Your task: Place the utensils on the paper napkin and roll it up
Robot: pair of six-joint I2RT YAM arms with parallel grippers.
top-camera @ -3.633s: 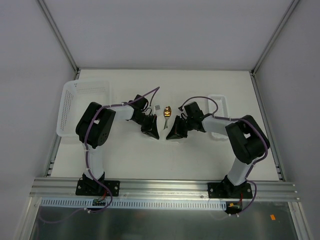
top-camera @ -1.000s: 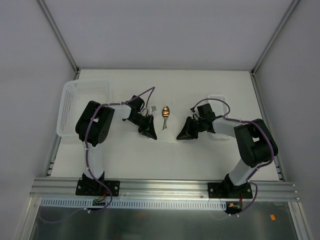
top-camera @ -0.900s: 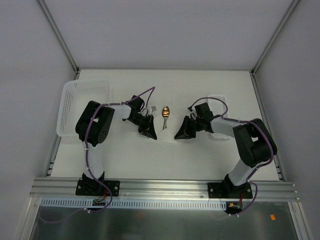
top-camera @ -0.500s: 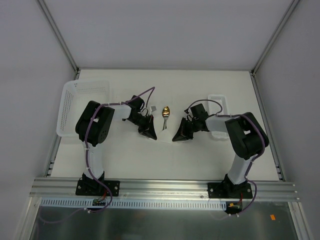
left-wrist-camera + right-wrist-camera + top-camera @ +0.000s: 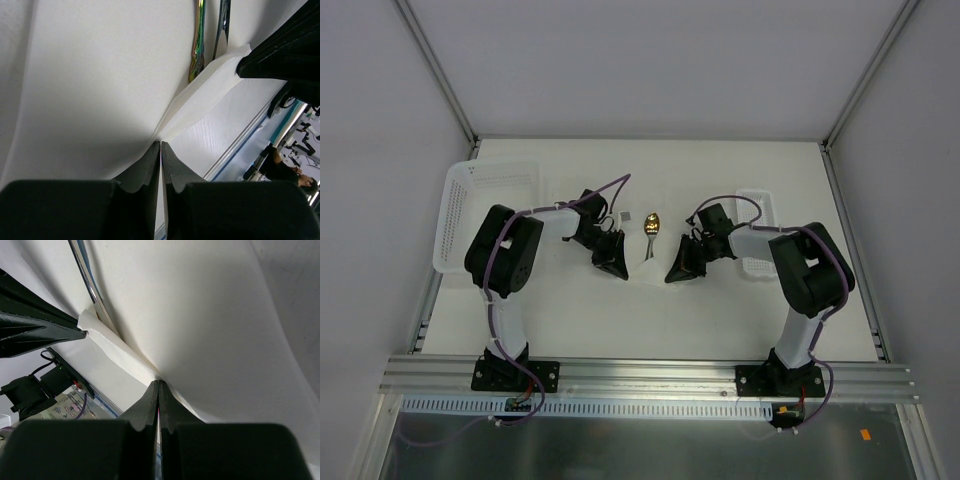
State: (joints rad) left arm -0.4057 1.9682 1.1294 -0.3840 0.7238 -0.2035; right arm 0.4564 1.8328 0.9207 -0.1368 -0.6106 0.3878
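Standing by, I see both arms reaching to the middle of the table (image 5: 570,320), each pinching the edge of the napkin (image 5: 202,92) that lies nearest them. The left gripper (image 5: 161,146) has its jaws all but together with the paper in the slit, and the right gripper (image 5: 158,386) is clamped tight on the same edge a little way along. That edge is lifted into a low fold. The spoon (image 5: 653,224) and fork (image 5: 223,20) lie side by side on the napkin, handle ends just tucked under the fold and the gold bowl pointing away from the arms. To my eye the roll is only just begun. I'd want both grippers to carry the edge forward at the same pace and height, keeping the fold low and snug so it catches the handles rather than shoving them along. The paper looks thin, so the two pinches should hold it taut without pulling apart, or it may tear; if one side runs ahead, the roll will likely skew into a cone
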